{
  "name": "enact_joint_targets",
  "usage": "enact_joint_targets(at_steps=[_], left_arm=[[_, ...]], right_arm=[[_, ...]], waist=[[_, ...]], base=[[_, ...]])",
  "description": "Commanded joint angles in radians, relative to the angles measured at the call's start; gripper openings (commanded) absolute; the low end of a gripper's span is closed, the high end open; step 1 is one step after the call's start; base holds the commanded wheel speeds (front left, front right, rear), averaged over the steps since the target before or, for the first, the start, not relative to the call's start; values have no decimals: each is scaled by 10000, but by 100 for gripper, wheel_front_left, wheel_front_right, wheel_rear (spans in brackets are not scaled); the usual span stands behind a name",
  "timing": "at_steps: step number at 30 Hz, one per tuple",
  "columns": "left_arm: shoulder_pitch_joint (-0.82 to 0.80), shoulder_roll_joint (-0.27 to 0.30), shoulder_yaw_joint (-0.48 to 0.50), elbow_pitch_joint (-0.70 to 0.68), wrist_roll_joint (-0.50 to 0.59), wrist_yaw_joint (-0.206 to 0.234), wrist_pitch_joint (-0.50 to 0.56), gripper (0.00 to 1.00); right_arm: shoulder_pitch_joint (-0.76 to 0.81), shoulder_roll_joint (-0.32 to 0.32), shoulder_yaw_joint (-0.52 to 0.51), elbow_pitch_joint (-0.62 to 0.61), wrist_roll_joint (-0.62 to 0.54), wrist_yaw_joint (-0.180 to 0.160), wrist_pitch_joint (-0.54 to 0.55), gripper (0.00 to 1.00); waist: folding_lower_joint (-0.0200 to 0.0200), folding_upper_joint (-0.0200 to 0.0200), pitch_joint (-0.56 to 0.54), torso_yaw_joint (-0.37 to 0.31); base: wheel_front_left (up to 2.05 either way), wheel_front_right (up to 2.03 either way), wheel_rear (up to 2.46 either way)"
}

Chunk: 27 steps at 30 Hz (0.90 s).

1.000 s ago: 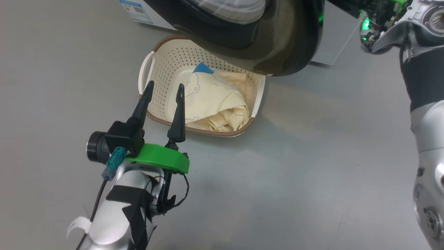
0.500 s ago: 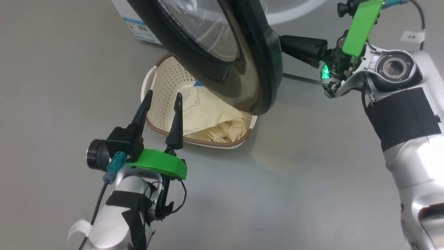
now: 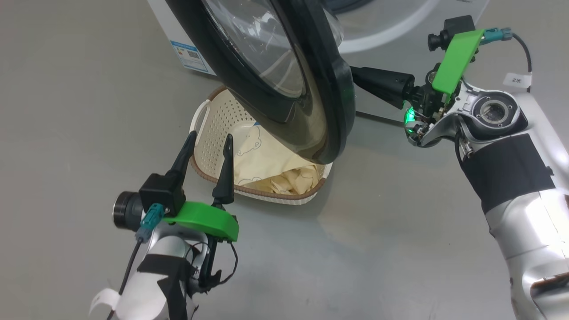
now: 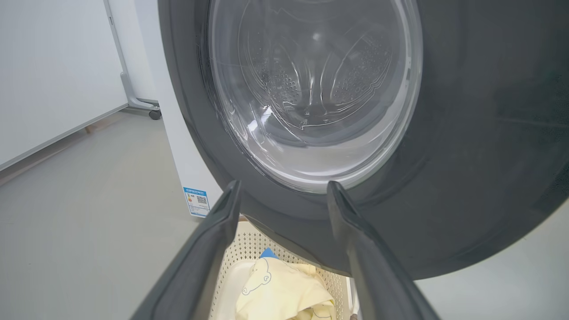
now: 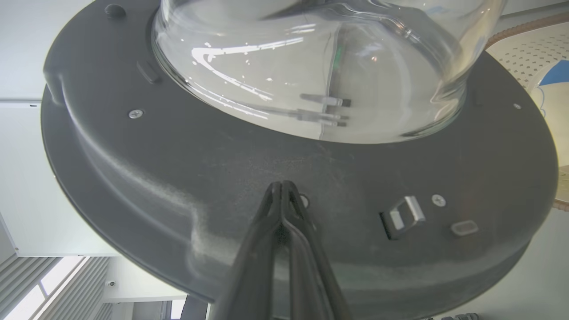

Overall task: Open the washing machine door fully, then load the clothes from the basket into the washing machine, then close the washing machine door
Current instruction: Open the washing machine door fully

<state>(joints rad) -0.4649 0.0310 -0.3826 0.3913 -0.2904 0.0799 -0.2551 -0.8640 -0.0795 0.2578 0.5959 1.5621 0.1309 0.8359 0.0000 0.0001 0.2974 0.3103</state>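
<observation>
- The washing machine door (image 3: 331, 102) stands partly open, angled out from the white washing machine (image 3: 391, 31) at the far side. Its wide black rim hangs over the far right part of the basket (image 3: 218, 118).
- The right gripper (image 5: 282, 186) is closed tight, its two fingers pressed together with nothing between them. The tips lie against the dull inner face of the door's rim, between the glass bowl and the rim's edge, beside a metal latch hook (image 5: 405, 216).
- The left gripper (image 3: 210, 135) is spread wide and empty. It hovers over the near left rim of the basket, with its fingers pointing toward the door's glossy outer face.
- The basket sits on the grey floor (image 3: 378, 231) in front of the machine.
- The clothes (image 3: 266, 155) lie heaped inside the basket, cream fabric with a blue bear outline uppermost.
- A blue label sticker (image 3: 192, 55) sits low on the machine's white corner, left of the door.
</observation>
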Motion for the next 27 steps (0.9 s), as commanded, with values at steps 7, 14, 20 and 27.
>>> enact_joint_targets(at_steps=[7, 14, 20, 27], left_arm=[[-48, 193, 392, -159, 135, -1, -67, 100], [-74, 193, 499, -175, 107, 25, -67, 100], [-19, 193, 643, -150, 201, 26, -67, 100], [57, 195, 855, -56, 276, -3, -67, 100]], right_arm=[[140, 292, 6, -273, 219, -2, -502, 0], [189, 287, -813, -586, 160, -2, -2467, 0], [640, -118, -1396, -1319, -725, -2, -4347, 0], [1719, -931, -1608, -2326, -2895, -2, -6886, 98]], waist=[[0, -1, -139, -84], [0, -1, -201, -199], [0, -1, -343, -417], [0, -1, -629, -839]], base=[[0, 0, 0], [0, 0, 0], [0, 0, 0], [0, 0, 0]])
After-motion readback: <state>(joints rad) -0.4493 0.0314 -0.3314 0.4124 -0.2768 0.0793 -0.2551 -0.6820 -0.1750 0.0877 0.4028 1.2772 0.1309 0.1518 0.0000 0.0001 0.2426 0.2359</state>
